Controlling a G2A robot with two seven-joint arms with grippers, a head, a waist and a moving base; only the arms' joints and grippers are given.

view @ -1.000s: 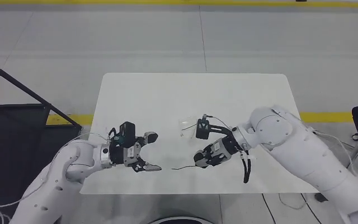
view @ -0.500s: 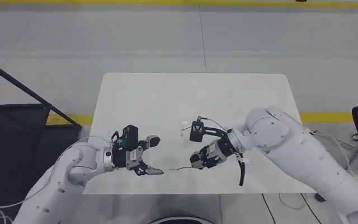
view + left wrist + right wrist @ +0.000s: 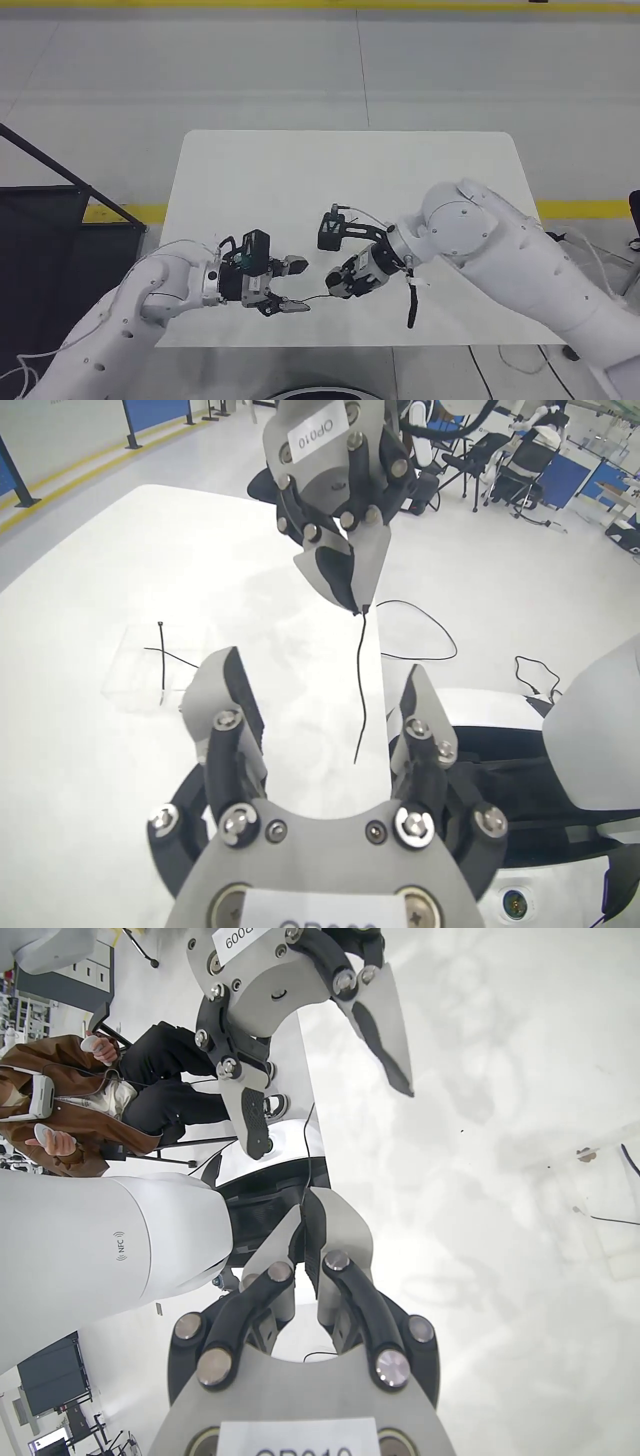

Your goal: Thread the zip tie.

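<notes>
Near the front edge of the desk (image 3: 100, 575), the zip tie (image 3: 361, 680) is clamped at one end in the right tool (image 3: 357, 605), its free tail directed toward the left tool (image 3: 325, 665), whose fingers are held apart.

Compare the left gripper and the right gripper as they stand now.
The left gripper is open, its fingers spread wide; the right gripper is shut, its tips pinched together. The left gripper holds nothing; the right gripper grips one end of the black zip tie, whose free end reaches toward the left one. Both are above the white table near its front edge, facing each other.
</notes>
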